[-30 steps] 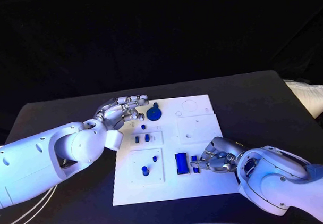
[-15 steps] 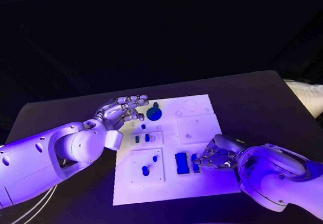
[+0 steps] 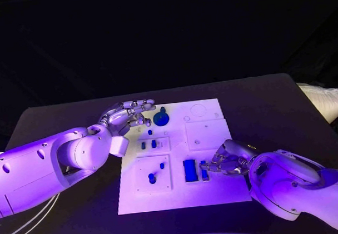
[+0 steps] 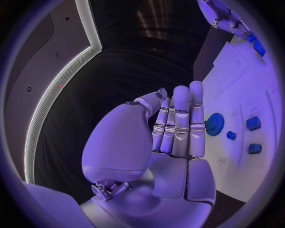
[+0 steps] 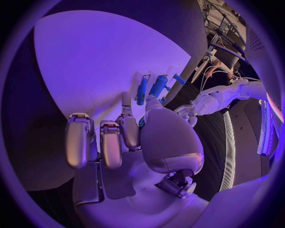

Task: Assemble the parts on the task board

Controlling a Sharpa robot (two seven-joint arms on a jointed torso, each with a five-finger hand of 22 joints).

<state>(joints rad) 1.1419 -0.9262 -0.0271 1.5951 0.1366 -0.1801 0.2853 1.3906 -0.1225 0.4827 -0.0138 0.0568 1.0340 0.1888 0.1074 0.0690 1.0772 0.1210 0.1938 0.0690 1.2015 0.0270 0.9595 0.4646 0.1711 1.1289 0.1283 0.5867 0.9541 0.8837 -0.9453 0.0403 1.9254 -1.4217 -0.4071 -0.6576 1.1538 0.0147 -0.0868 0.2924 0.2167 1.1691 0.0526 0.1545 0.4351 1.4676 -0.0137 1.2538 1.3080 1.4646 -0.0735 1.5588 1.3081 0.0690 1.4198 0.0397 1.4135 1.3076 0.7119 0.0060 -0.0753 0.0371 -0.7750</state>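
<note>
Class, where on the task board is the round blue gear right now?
In the head view, the round blue gear lies near the far edge of the task board, a little left of the middle, just beside the fingers of the left hand.

There are no words, numbers, labels or signs that can be read anywhere, not on the white task board, not on the blue parts, and not on the arms.
</note>
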